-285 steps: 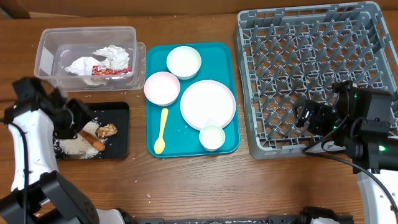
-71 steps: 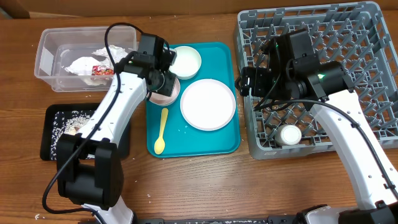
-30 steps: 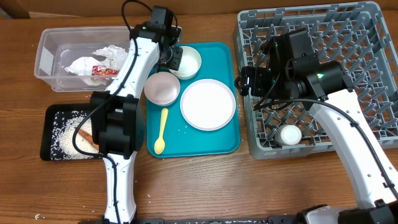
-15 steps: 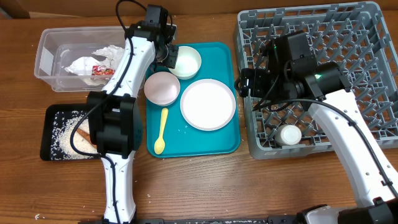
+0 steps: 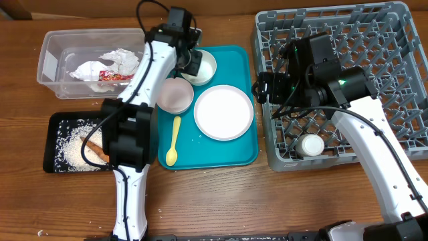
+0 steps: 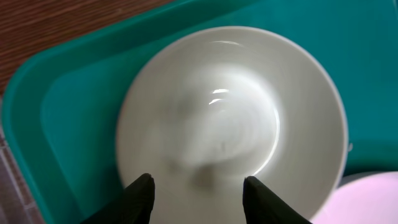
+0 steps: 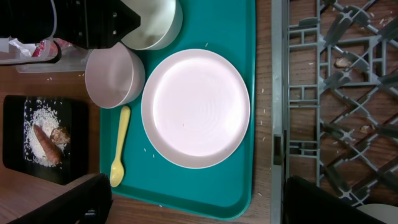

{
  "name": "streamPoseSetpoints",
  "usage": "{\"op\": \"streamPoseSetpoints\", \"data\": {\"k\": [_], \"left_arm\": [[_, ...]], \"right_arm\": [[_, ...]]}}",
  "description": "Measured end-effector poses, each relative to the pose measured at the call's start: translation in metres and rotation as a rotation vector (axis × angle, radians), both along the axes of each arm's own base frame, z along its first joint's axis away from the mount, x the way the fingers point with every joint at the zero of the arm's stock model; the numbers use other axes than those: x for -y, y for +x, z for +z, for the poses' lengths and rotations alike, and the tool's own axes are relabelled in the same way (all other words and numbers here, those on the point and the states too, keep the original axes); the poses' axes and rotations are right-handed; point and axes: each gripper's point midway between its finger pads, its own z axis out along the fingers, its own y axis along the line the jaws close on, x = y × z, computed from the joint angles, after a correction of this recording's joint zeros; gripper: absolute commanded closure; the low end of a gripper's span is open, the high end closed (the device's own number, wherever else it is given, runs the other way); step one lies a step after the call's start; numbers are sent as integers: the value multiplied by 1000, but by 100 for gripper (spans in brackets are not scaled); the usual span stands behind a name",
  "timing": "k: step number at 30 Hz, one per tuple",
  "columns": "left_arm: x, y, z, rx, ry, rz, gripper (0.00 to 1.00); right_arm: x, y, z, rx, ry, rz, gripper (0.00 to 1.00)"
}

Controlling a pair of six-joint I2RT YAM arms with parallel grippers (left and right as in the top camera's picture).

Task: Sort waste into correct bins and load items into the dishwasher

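Left claw (image 6: 199,190) hangs half open over the white bowl (image 6: 230,118), which sits in the far left corner of the teal tray (image 5: 241,157); it grips nothing. Right claw (image 5: 263,87) is spread wide and empty above the tray's right edge and the rack's (image 5: 401,80) left edge. On the tray, the pink bowl (image 5: 175,96) sits by the left edge, the plate (image 5: 223,112) toward the right edge, and the spoon (image 5: 174,142) near the near left corner. A cup (image 5: 311,144) lies by the rack's near edge. At the table's (image 5: 221,201) far left corner the tub (image 5: 53,60) holds napkins (image 5: 117,60) and a wrapper (image 5: 110,76). By the table's left edge, the black tray (image 5: 53,127) holds rice (image 5: 67,150), the stick (image 7: 46,144) and the clump (image 7: 59,134).
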Motion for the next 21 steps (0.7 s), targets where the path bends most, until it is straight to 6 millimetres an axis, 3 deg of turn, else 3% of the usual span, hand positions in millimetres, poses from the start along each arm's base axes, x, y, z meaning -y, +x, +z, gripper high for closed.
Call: {"op": "streamPoseSetpoints", "data": {"k": [7,14,17,20,21], "left_arm": [[17,-11,-2,-24,6,-43,51],[8,-27,0,-100,18,-12,52],[-2,-30,23,-104,11,18,45],[-16,-28,83,-20,-11,51,33],[-21,-28,107,22,-21,65,25]], "right_arm": [[-5,8,6,40,25,8,11],[-29,40,31,200,110,1,15],[-46,58,36,261,141,-20,17],[-65,82,28,302,175,-49,21],[-71,89,22,305,184,-56,24]]}}
